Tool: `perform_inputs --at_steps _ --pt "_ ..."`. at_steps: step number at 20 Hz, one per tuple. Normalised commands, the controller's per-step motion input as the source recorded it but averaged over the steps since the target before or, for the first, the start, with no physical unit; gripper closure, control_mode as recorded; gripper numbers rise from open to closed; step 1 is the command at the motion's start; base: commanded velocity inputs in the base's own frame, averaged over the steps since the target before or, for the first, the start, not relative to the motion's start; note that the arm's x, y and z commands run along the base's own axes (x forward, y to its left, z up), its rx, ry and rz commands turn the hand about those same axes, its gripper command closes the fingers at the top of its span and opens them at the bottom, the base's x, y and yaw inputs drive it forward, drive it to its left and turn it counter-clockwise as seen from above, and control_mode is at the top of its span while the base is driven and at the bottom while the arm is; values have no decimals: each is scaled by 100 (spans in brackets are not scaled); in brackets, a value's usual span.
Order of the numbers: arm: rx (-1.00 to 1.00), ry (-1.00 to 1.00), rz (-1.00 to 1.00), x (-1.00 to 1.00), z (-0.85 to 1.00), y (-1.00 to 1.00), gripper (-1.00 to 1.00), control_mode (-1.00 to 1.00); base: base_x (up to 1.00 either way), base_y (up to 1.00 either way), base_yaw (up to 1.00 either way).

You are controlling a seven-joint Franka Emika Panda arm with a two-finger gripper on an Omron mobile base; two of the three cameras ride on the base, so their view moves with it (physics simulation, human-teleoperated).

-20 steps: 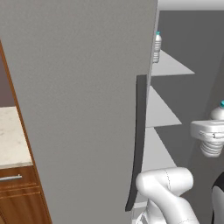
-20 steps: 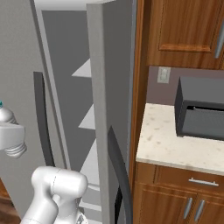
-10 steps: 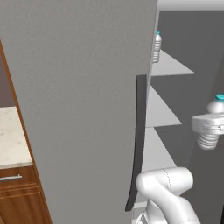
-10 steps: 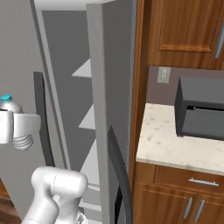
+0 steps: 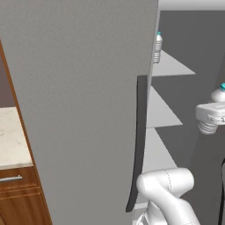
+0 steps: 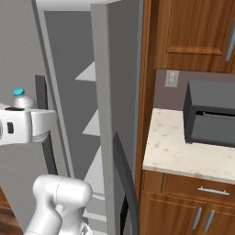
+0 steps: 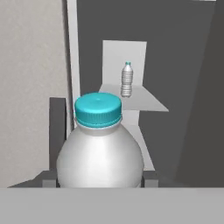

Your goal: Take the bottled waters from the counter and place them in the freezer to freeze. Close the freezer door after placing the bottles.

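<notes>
My gripper [image 7: 99, 177] is shut on a clear bottled water [image 7: 99, 148] with a teal cap, held upright in front of the open freezer [image 7: 144, 52]. From the sides, the held bottle [image 5: 218, 94] [image 6: 22, 98] pokes up above the white hand. A second bottled water [image 7: 127, 79] [image 5: 157, 47] stands upright on an upper freezer shelf [image 5: 173, 68], ahead of and above the gripper. The freezer door [image 5: 79, 110] stands swung open, its dark bar handle [image 5: 138, 140] facing right. The counter [image 6: 179, 151] lies to the right of the fridge.
A dark microwave [image 6: 211, 112] sits on the right counter under wooden wall cabinets [image 6: 193, 27]. The fridge's other door [image 6: 114, 69] with its dark handle [image 6: 124, 183] stands left of the shelves. Another counter piece [image 5: 11, 140] shows left of the closed door.
The hand has carried the held bottle upward and a little closer to the freezer shelves. The grip stays shut and the shelf bottle has not moved.
</notes>
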Motion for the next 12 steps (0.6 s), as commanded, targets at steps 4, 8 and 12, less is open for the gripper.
perform_inputs --at_steps 4,8,12 --pt "0 -9 -18 39 10 -38 100 -100 0 0 0" --pt "0 0 -16 39 7 -35 100 -100 0 0 0" --pt "1 1 -5 32 26 -25 100 -100 0 0 0"
